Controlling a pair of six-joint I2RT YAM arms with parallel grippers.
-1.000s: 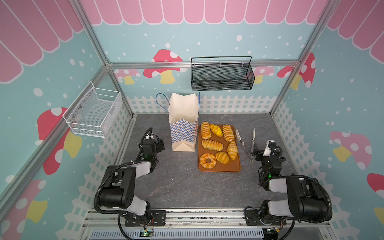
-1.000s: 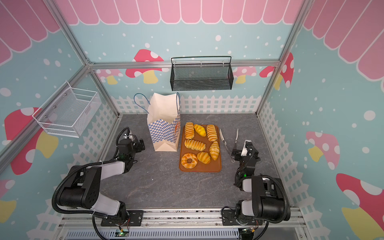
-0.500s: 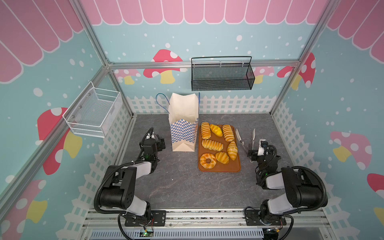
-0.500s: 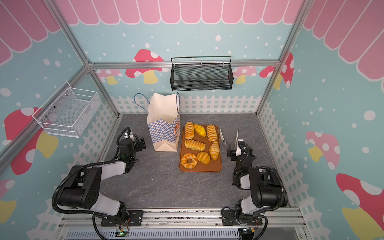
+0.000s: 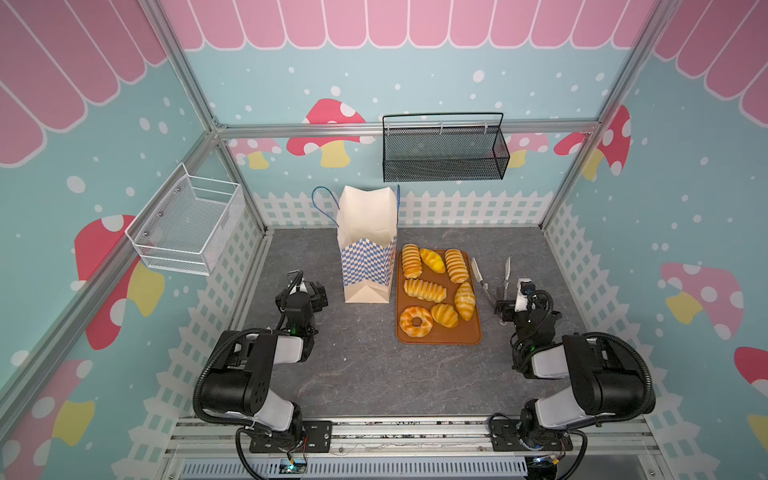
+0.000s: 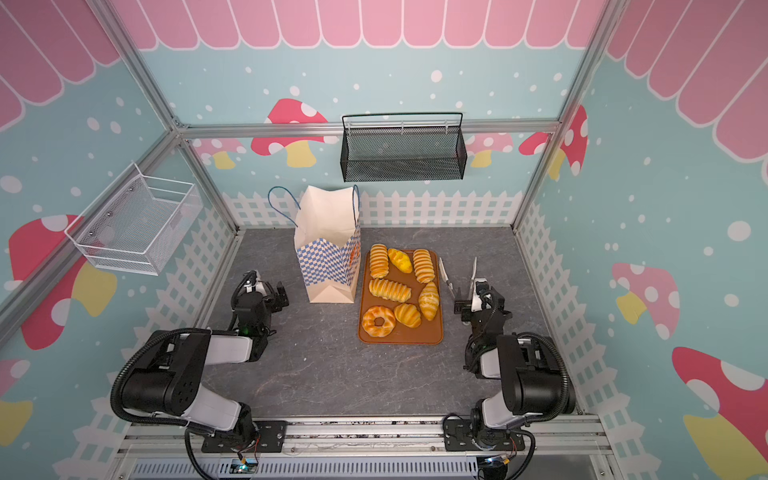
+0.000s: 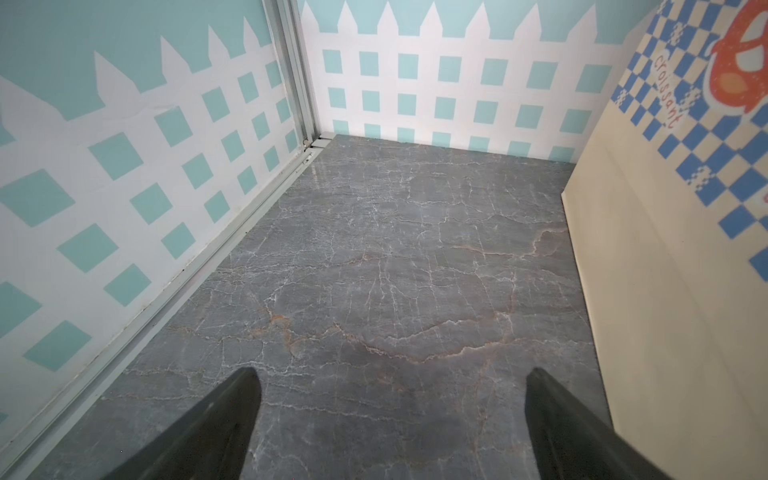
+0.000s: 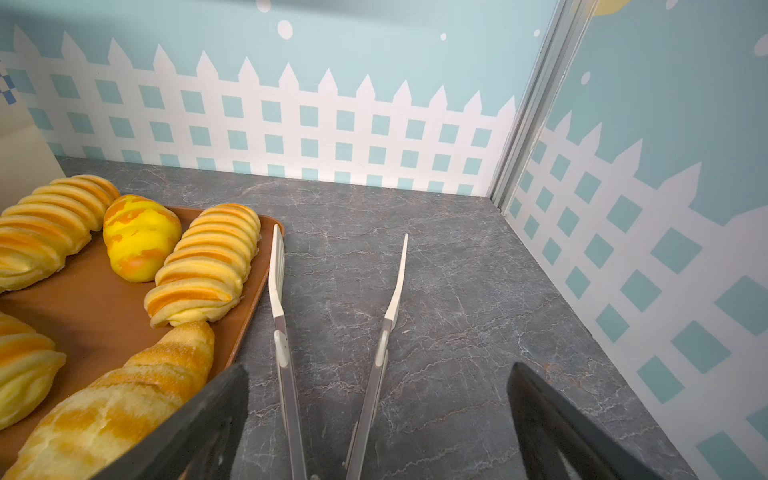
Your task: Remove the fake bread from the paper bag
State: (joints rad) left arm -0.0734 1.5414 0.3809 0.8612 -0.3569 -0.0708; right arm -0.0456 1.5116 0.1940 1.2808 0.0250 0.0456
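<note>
Spreading across the whole cell floor, the grey marble-look tabletop [image 5: 374, 374] is carrying everything. Paper bag [image 5: 365, 245] is standing upright twd the back, left of centre, just beside the left edge of the brown tray [image 5: 440, 337]; only the upper part of its inside is showing. Tray is lying flat on the tabletop w/ the fake bread [image 5: 424, 289] sitting on it, outside the bag: seven pcs, w/ ridged loaves at the back & middle, croissant shapes on the right & near side, and the ring doughnut [image 5: 404, 322] at the near-left corner. Tongs [image 8: 282, 353] are lying on the tabletop just right of the tray, tips splayed & pointing twd the back wall. R gripper [image 8: 378, 368] is hovering low at the tongs' handle end, fingers spread wide, tong arms running btwn them; can't tell if touching. L gripper [image 7: 390, 378] is sitting low, left of the bag, fingers spread wide, holding nothing.
</note>
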